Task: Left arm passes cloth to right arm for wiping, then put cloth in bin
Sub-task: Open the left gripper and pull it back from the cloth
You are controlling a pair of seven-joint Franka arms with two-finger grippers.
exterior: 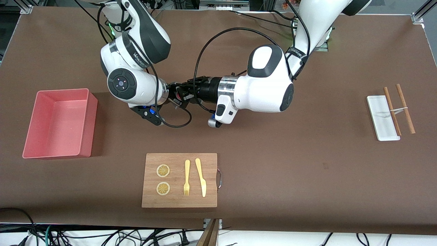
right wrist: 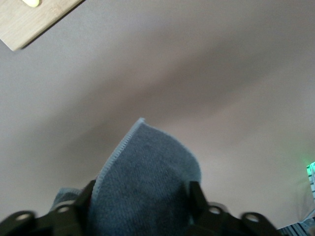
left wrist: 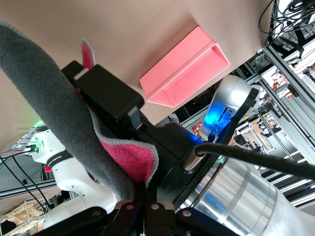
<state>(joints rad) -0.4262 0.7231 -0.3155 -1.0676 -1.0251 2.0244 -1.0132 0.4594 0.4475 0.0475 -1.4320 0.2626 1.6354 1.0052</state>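
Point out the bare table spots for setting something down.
Free: the stretch between the cutting board and the white tray, and between the bin and the board. Crowded: mid-table, where both grippers meet on the cloth.

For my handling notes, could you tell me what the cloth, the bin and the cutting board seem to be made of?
Cloth: soft fleecy fabric, likely microfibre, grey with a fuzzy pink face and stitched edge. Bin: smooth salmon-pink tub, apparently moulded plastic, with thin even walls. Cutting board: pale wood, possibly bamboo, matte with visible grain.
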